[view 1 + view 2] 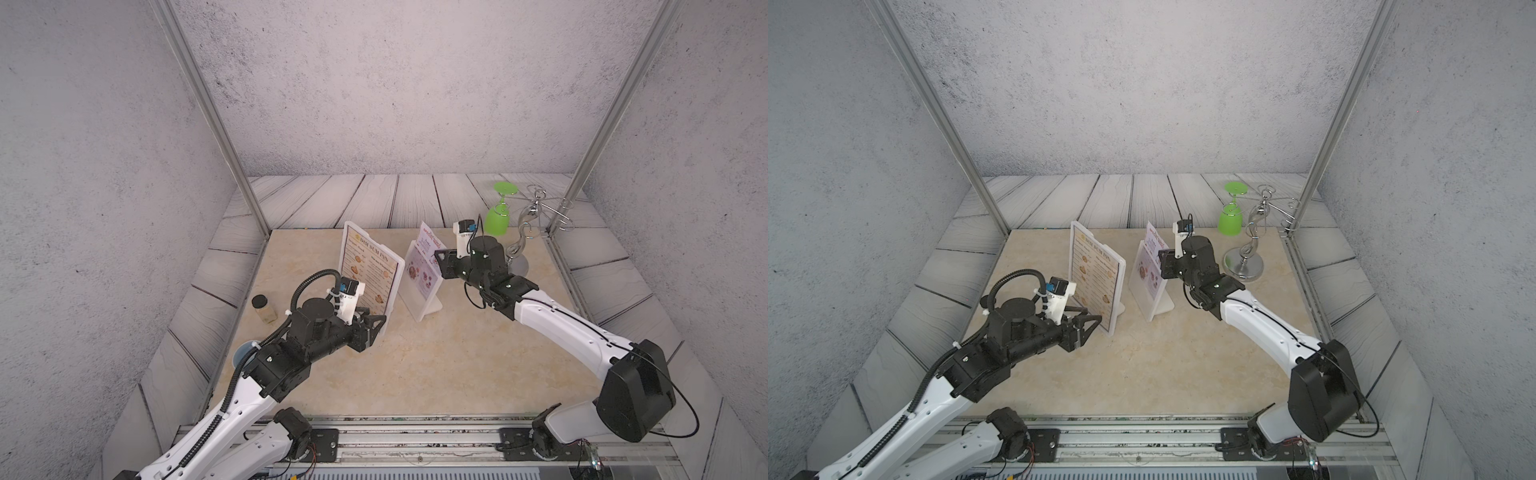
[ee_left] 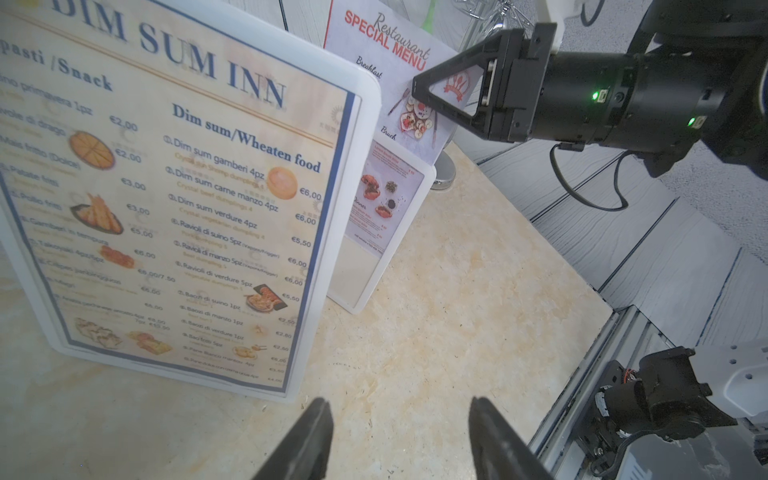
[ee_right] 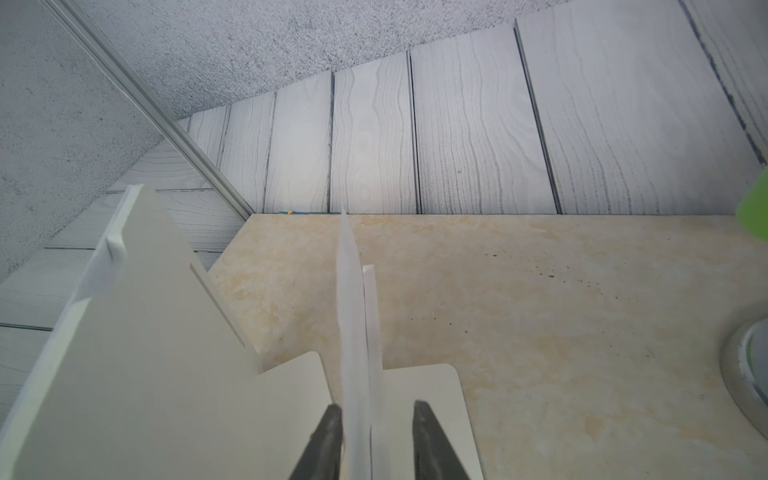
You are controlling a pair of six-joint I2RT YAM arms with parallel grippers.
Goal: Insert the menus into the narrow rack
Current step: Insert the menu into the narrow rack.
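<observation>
The cream, blue-bordered "DIM SUM INN" menu (image 1: 370,274) (image 1: 1096,278) (image 2: 166,187) stands upright in a wide white rack (image 2: 365,137). To its right, the white "SPECIAL MENU" (image 1: 430,243) (image 1: 1152,239) (image 2: 386,62) sits partly down in a narrower white rack (image 1: 432,305) (image 1: 1160,307) (image 2: 374,291), its red-headed top sticking out. My right gripper (image 1: 440,253) (image 1: 1163,254) (image 3: 376,405) straddles that menu's edge (image 3: 353,311); its jaws are open, one finger touching the sheet and the other apart from it. My left gripper (image 1: 374,318) (image 1: 1088,315) (image 2: 398,403) is open and empty by the wide rack's near lower corner.
A green glass (image 1: 498,220) hangs upside down on a chrome stand (image 1: 519,249) at the back right, just behind my right arm. A black-lidded jar (image 1: 264,307) and a bluish cup (image 1: 245,353) sit to the left of my left arm. Metal posts stand at the back corners.
</observation>
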